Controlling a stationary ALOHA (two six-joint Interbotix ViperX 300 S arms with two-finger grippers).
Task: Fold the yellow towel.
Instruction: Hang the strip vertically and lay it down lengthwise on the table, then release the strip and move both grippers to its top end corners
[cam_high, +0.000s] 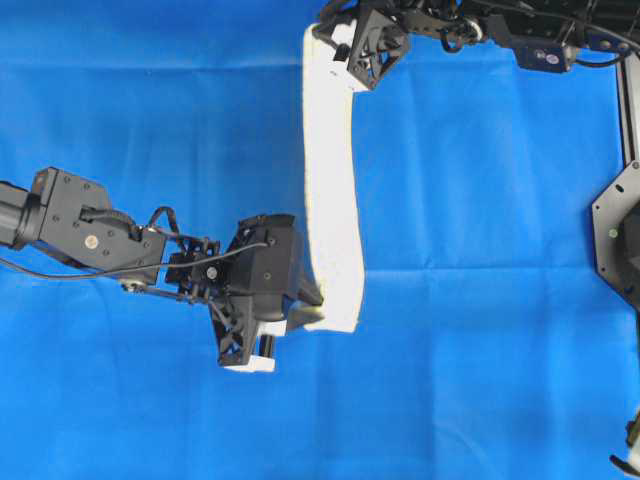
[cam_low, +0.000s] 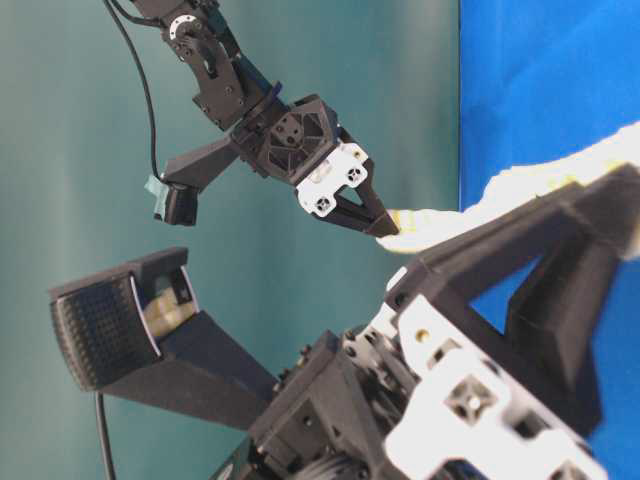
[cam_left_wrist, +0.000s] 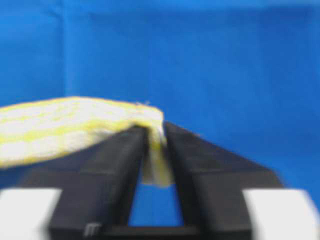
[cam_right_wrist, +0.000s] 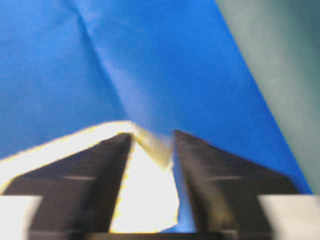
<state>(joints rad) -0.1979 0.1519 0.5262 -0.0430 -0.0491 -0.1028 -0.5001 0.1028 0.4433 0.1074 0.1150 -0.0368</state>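
The left gripper (cam_high: 312, 308) was pinched shut on the near corner of the yellow towel (cam_high: 330, 180), which stretched as a long narrow band over the blue cloth (cam_high: 150, 120) toward the right gripper (cam_high: 340, 45), clamped on its far end.

The left arm extends from the left edge; the left end effector (cam_high: 312, 302) is clamped on the yellow towel (cam_high: 331, 190) at one end. The right arm reaches from the top; the right end effector (cam_high: 338, 38) grips the opposite end.
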